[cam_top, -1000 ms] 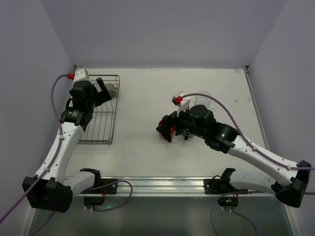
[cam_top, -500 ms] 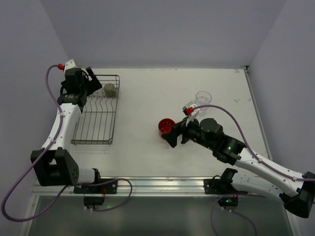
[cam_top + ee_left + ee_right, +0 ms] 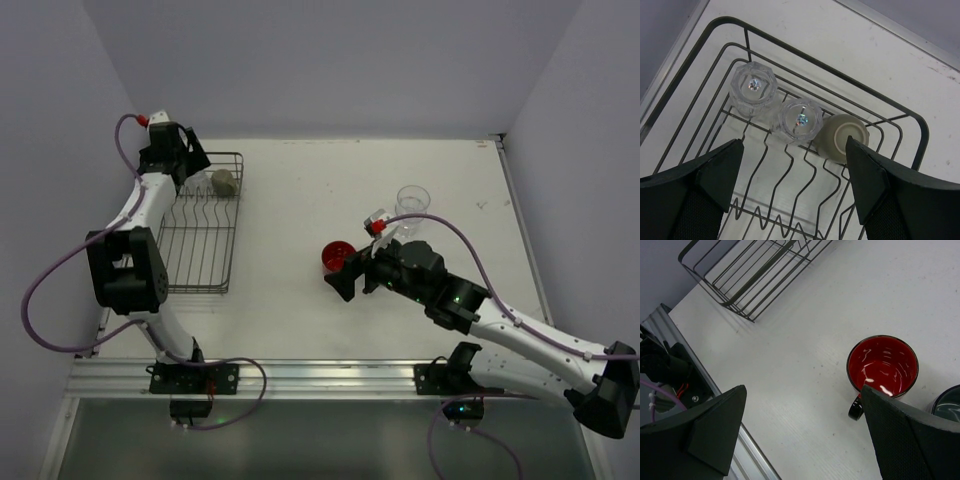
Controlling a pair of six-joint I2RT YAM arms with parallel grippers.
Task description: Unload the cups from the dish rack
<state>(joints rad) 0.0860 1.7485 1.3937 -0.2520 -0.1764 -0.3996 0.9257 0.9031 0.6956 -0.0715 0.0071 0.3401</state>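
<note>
The dish rack (image 3: 215,262) stands at the table's back left. In the left wrist view two clear tumblers (image 3: 753,87) (image 3: 800,120) sit upside down in the rack (image 3: 920,131), with a greyish-tan cup (image 3: 842,137) on its side beside them. My left gripper (image 3: 795,200) is open and empty above them, at the rack's far end (image 3: 188,160). The red mug (image 3: 882,365) stands upright on the table (image 3: 337,257). My right gripper (image 3: 805,435) is open, just to the near side of it. The rim of a dark green-black mug (image 3: 947,402) shows beside the red one.
Another clear tumbler (image 3: 412,199) stands upright on the table behind my right arm. The metal rail (image 3: 320,375) runs along the near edge. Grey walls close in the back and both sides.
My right gripper stayed open and came down a little by the red mug. My left arm swung from over the rack to its far left corner.
</note>
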